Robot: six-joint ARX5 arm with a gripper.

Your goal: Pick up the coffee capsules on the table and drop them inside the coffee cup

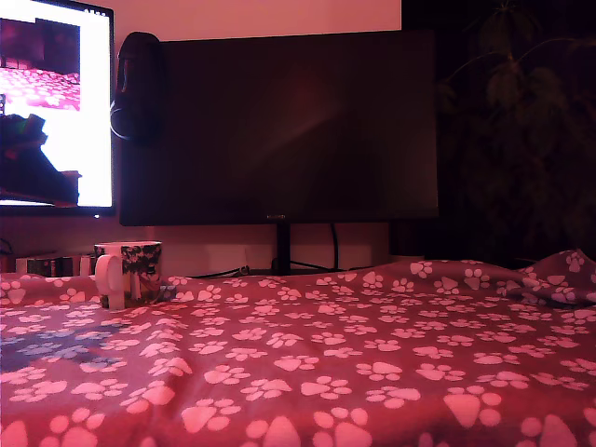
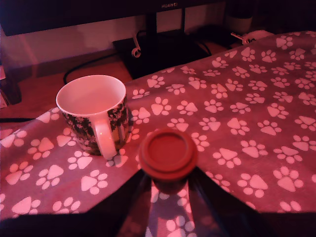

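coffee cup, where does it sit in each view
Exterior view: the coffee cup stands far on that view's left, on the table, handle toward the camera.
Wrist view: the cup stands upright beyond the red-brown capsule, apart from it.
Shared landmark: the dark monitor on its stand behind.

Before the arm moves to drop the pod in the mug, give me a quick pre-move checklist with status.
1. Pod held: ok. The red-brown capsule sits between the fingers of the gripper in the wrist view, flat rim facing the camera.
2. Mug upright: ok. The mug stands on the paw-print cloth, mouth open.
3. Mug interior: ok, the part that shows holds nothing.
4. Path to the mug: ok, only bare cloth shows between the capsule and the mug.
5. Capsule lifted off the cloth: ok.
6. Second capsule: cannot tell, none shows in either view.
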